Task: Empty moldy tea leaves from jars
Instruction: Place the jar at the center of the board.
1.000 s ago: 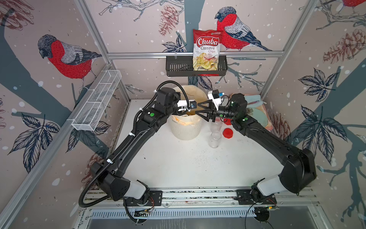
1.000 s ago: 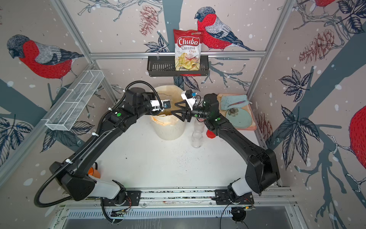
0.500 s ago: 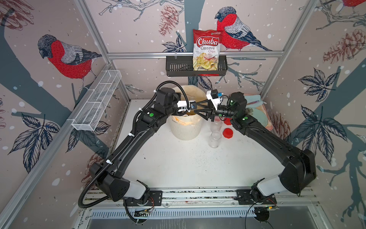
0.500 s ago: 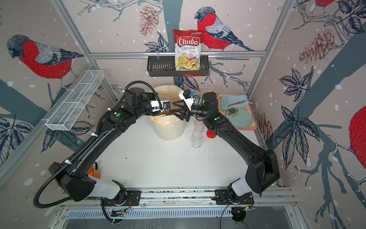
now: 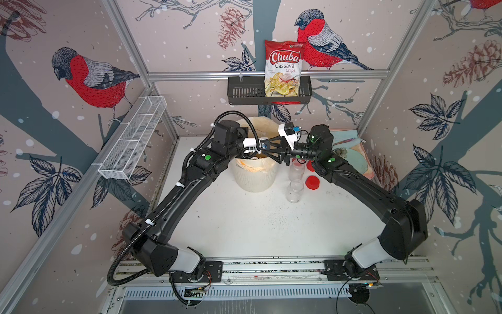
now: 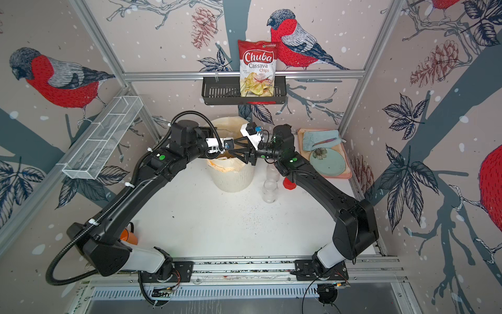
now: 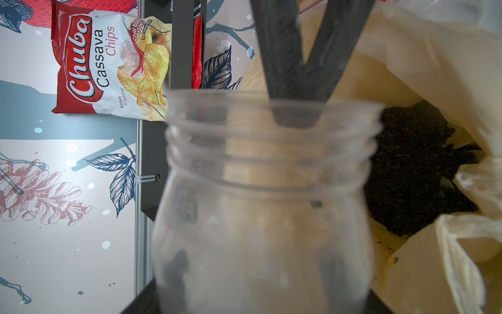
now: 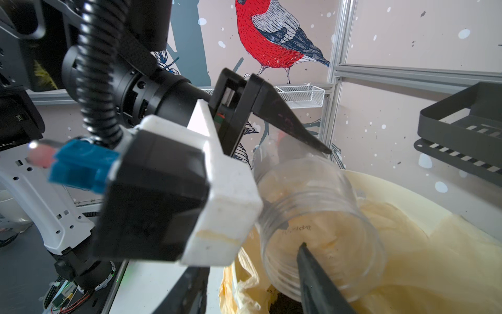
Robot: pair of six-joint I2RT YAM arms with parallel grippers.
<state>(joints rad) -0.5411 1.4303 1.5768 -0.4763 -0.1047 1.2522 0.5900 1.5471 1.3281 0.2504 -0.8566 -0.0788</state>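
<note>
My left gripper [image 7: 255,271] is shut on a clear lidless jar [image 7: 266,206], which looks empty, tipped over the white bin [image 5: 255,179] with its yellowish liner. Dark tea leaves [image 7: 415,168] lie in the liner. My right gripper [image 8: 252,261] is open at the jar's mouth [image 8: 323,239], with one finger [image 8: 315,274] across the opening and the other outside it. In both top views the two grippers meet above the bin, left [image 5: 256,145] and right [image 5: 271,151]. Two more open jars [image 5: 296,168] [image 5: 294,191] stand to the right of the bin beside red lids [image 5: 313,181].
A tray [image 6: 345,174] with a plate and a cloth sits at the back right. On the back wall a black basket [image 5: 244,93] holds a chips bag. A wire basket [image 5: 130,138] hangs on the left wall. Leaf crumbs dot the table [image 5: 271,217]. An orange object [image 6: 127,236] lies behind the left arm's base.
My right gripper has edged up and toward the held jar, and its fingers have drawn closer together. The left arm and its jar have stayed put.
</note>
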